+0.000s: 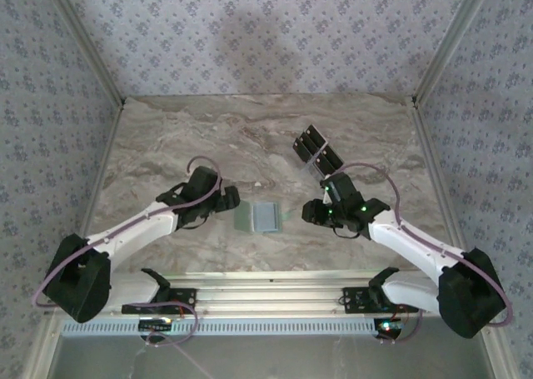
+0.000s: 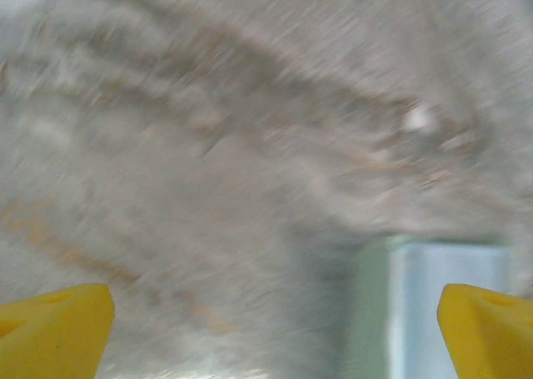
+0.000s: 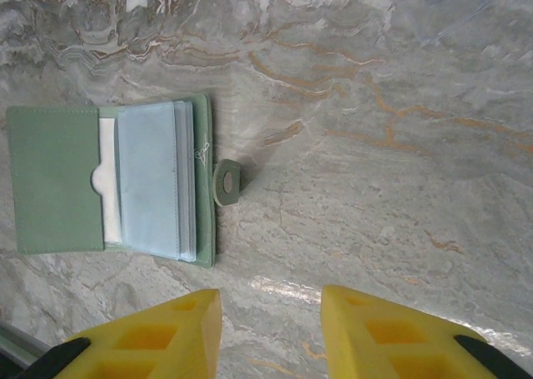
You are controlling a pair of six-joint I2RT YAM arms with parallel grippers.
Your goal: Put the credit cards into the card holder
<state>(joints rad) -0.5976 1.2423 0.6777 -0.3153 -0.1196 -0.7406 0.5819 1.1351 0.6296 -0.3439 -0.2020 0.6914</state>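
The card holder [image 1: 262,218] lies open on the marble table between the two arms, pale green outside with a blue-grey inside. The credit cards [image 1: 316,152] are black cards in a clear rack on the table behind the right arm. My left gripper [image 1: 230,201] hovers just left of the wallet; in the blurred left wrist view it [image 2: 275,333] is open wide, with the wallet [image 2: 433,304] at its right finger. My right gripper [image 1: 310,212] sits just right of the wallet. The right wrist view shows it [image 3: 271,316] open and empty, the wallet [image 3: 54,179] and its snap tab [image 3: 226,183] ahead to the left.
Patterned walls [image 1: 266,29] close off the table at the back and both sides. A metal rail [image 1: 266,296] runs along the near edge by the arm bases. Bare marble [image 1: 166,137] spreads behind the left arm.
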